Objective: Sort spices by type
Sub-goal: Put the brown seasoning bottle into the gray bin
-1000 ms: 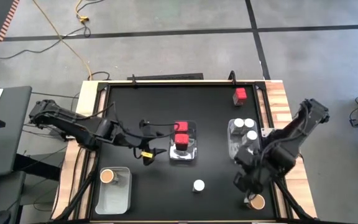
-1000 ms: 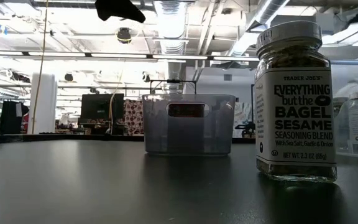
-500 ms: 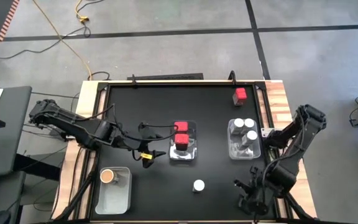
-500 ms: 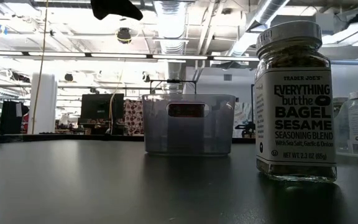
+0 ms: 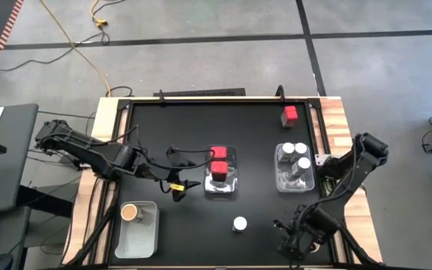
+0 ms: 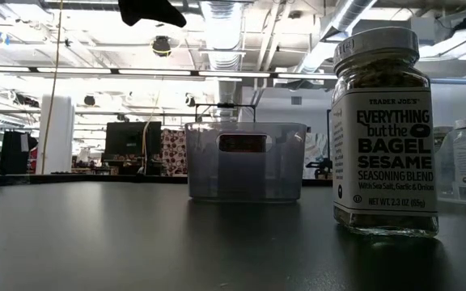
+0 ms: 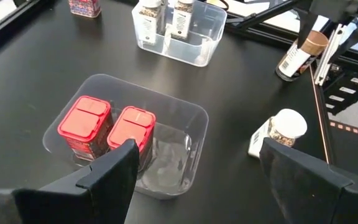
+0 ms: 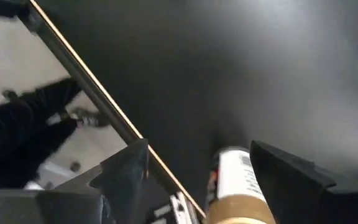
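Note:
A tan-lidded spice jar (image 8: 238, 190) stands at the table's near right corner. My right gripper (image 8: 197, 162) is open above it, pointing down, one finger on either side and a clear gap at one finger; in the high view the gripper (image 5: 291, 238) hides the jar. The left wrist view shows the jar (image 7: 300, 56) upright. My left gripper (image 5: 180, 185) hangs open left of the middle bin (image 5: 221, 186), which holds two red spices (image 5: 218, 159). A white-lidded jar (image 5: 239, 223) stands loose near the front.
A right bin (image 5: 280, 180) holds three white-lidded jars (image 5: 295, 156). One red spice (image 5: 289, 115) stands at the far right. A near-left bin (image 5: 137, 236) holds a tan-lidded jar (image 5: 129, 212). The table's wooden edge (image 5: 343, 127) runs beside my right arm.
My right gripper has gone down and toward the table's near edge, and now stands over the tan-lidded jar at the near right corner, covering it in the high view. The jar has stayed where it was.

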Robot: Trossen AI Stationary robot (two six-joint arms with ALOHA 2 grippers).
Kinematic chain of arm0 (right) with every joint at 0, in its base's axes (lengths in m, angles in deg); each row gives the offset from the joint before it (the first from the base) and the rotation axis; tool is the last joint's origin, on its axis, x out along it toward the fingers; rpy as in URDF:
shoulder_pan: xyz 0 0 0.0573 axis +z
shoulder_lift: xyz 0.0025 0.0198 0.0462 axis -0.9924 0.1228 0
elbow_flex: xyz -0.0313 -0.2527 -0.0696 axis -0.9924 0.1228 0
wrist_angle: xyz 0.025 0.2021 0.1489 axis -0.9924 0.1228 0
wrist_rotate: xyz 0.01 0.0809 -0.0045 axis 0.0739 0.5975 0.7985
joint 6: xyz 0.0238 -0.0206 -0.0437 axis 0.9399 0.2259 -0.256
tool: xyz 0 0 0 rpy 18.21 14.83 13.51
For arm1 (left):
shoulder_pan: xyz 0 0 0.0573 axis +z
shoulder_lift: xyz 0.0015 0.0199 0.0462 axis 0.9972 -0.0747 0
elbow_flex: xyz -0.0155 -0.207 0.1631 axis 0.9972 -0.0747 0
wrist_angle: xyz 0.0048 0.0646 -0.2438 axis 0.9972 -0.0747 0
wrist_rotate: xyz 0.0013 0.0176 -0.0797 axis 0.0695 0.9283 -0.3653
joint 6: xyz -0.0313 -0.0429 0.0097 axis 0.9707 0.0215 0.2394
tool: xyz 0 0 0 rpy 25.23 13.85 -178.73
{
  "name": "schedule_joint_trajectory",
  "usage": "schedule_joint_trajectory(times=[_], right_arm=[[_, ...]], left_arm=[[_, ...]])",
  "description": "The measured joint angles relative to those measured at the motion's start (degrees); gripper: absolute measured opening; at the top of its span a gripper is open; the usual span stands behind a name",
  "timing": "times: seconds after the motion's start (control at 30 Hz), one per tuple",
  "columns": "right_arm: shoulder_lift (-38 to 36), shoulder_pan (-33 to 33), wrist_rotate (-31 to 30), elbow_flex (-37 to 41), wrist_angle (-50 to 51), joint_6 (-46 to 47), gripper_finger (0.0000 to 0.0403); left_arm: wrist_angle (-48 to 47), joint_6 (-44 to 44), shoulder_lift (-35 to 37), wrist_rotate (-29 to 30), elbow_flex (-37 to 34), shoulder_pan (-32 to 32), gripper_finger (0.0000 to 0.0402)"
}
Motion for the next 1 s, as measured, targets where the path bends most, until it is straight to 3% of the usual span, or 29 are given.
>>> schedule_joint_trajectory(times=[0.17, 0.7, 1.0], right_arm=[[0.0, 0.1, 1.3, 0.0, -0.2, -3.5, 0.0319], [0.1, -1.2, 0.4, 0.0, 1.7, -2.1, 0.0321], [0.1, -1.7, 0.5, 0.0, 5.9, -4.6, 0.0393]], left_arm=[[0.0, 0.0, 0.0, 0.0, 0.0, 0.0, 0.032], [0.0, 0.0, 0.0, 0.2, 0.0, 0.0, 0.032], [0.0, -0.2, 0.0, 0.2, 0.0, 0.0, 0.032]])
